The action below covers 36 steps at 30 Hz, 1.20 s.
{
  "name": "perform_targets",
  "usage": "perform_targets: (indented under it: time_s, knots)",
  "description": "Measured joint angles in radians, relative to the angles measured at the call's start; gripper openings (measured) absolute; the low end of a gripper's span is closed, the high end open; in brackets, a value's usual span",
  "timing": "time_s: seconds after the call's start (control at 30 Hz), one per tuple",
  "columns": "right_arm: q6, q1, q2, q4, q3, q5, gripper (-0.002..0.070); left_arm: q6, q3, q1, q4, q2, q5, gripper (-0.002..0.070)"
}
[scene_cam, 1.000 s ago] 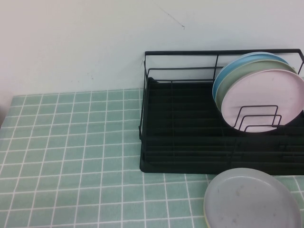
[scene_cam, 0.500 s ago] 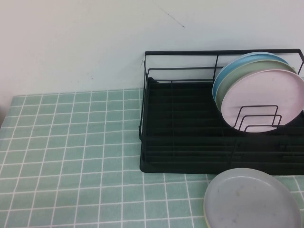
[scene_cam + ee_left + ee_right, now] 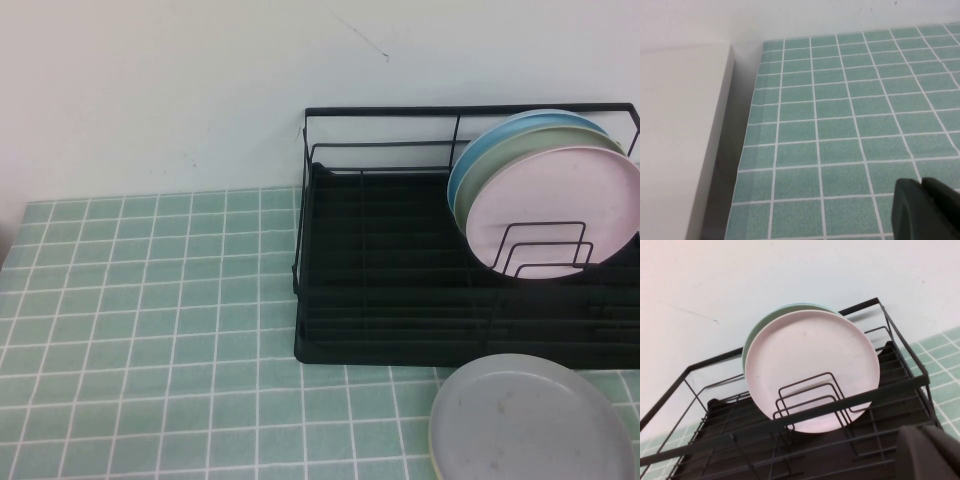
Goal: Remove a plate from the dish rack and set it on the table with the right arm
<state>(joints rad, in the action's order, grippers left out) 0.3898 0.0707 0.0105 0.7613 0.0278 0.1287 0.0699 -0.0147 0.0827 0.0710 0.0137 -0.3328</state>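
Facing the unmoved round pale pink plate (image 3: 811, 371) ahead, right gripper (image 3: 930, 452) is raised; left gripper (image 3: 927, 207) waits over bare tiles, grips undeterminable.

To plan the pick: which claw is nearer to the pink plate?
Right. The right claw faces the pink plate in the rack. The left claw is over bare tiles, no plate in its view.
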Motion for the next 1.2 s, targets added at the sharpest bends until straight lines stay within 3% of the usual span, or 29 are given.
perform_targets:
  time_s: [0.3, 0.47, 0.67, 0.87, 0.97, 1.2]
  knots:
    - [0.013, 0.0, -0.021, 0.043, -0.016, 0.026, -0.0001, 0.0, 0.0, 0.0, 0.0, 0.0, 0.0, -0.0003]
    - [0.063, 0.0, -0.273, 0.012, -0.191, 0.123, -0.0001, 0.0, 0.0, 0.0, 0.0, 0.0, 0.0, -0.0003]
    - [0.361, 0.0, -0.682, -0.022, -0.471, 0.25, -0.0001, 0.0, 0.0, 0.0, 0.0, 0.0, 0.0, -0.0003]
    - [0.745, 0.0, -0.924, -0.022, -0.668, 0.271, 0.0004, 0.0, 0.0, 0.0, 0.0, 0.0, 0.0, -0.0003]
    - [0.851, 0.0, -1.031, -0.022, -0.748, 0.275, 0.005, 0.0, 0.0, 0.0, 0.0, 0.0, 0.0, -0.0003]
    - [1.15, 0.0, -1.263, 0.051, -0.905, 0.363, 0.0265, 0.0, 0.0, 0.0, 0.0, 0.0, 0.0, -0.0003]
